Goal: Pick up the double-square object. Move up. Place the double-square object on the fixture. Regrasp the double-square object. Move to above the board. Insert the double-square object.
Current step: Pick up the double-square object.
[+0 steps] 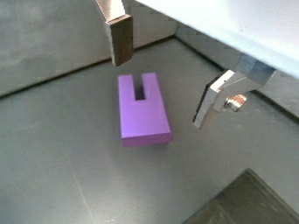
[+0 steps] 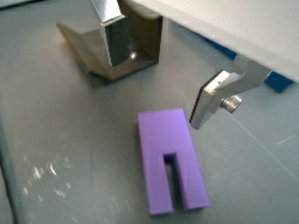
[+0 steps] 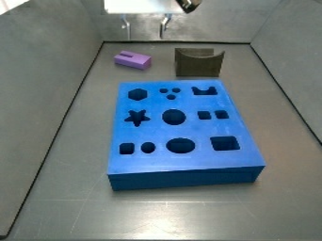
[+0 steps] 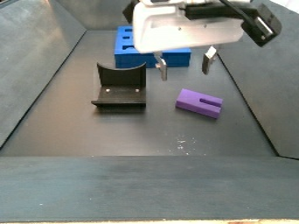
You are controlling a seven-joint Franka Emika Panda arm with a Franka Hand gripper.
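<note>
The double-square object [image 1: 142, 114] is a light-purple block with a slot cut into one end. It lies flat on the grey floor and shows in both wrist views [image 2: 173, 166] and both side views [image 3: 134, 60] [image 4: 201, 102]. My gripper [image 1: 160, 93] hangs open and empty above it, with one finger on each side and clear of it [image 2: 158, 94]. In the side views the gripper [image 3: 145, 33] [image 4: 184, 70] sits a little above the floor. The dark fixture [image 3: 198, 62] [image 4: 121, 89] stands beside the block and shows behind one finger [image 2: 140, 44]. The blue board [image 3: 183, 127] lies in the middle of the floor.
Grey walls enclose the floor on all sides [image 3: 75, 94]. The board [image 4: 126, 44] lies close beyond the fixture and the block. A dark panel edge [image 1: 251, 201] shows at a corner of a wrist view.
</note>
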